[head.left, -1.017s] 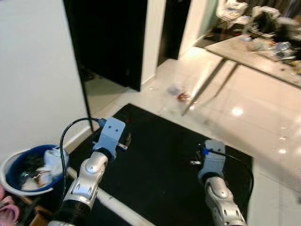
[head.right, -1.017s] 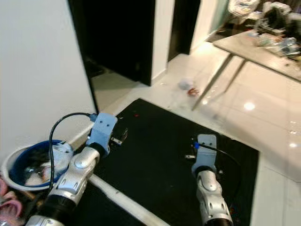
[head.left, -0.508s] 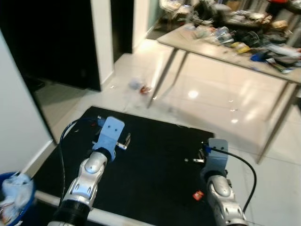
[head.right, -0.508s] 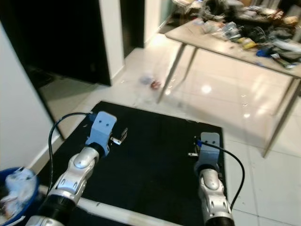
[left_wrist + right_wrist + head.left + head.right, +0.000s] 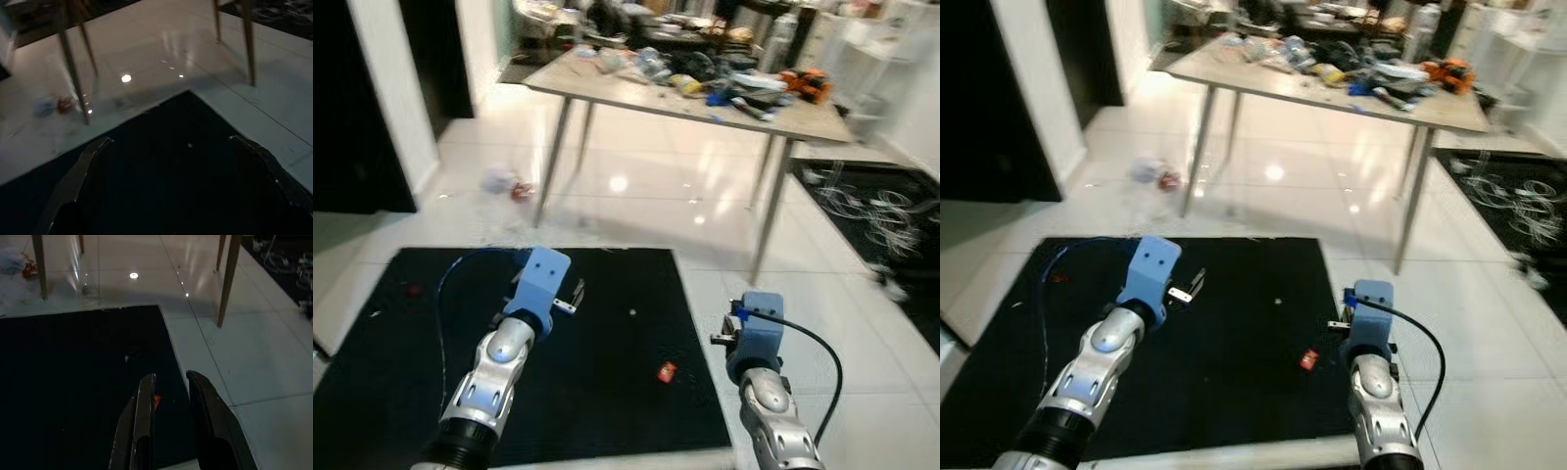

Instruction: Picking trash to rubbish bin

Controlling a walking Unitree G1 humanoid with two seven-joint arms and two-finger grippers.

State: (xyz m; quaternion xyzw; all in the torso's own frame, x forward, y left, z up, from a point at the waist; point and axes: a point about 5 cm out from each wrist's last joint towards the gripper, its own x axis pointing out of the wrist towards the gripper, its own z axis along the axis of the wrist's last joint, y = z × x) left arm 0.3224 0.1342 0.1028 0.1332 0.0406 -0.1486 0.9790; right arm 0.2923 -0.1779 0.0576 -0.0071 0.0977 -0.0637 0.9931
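Observation:
A small red scrap lies on the black mat, near its right edge. In the right wrist view the red scrap sits just beyond my right gripper, whose fingers are close together with nothing held. A crumpled pale and red piece of trash rests on the white tiles beside a table leg, far ahead of my left gripper. In the left wrist view my left gripper stands open and empty above the mat.
A long table cluttered with several items stands ahead on thin legs. A dark doorway is at the left. A black rug with white wire lies at the right. White tiles surround the mat.
The camera has swung to the right: the wall and blue bin have left the picture, and the table and whole mat have come in. Both arms hold the same pose.

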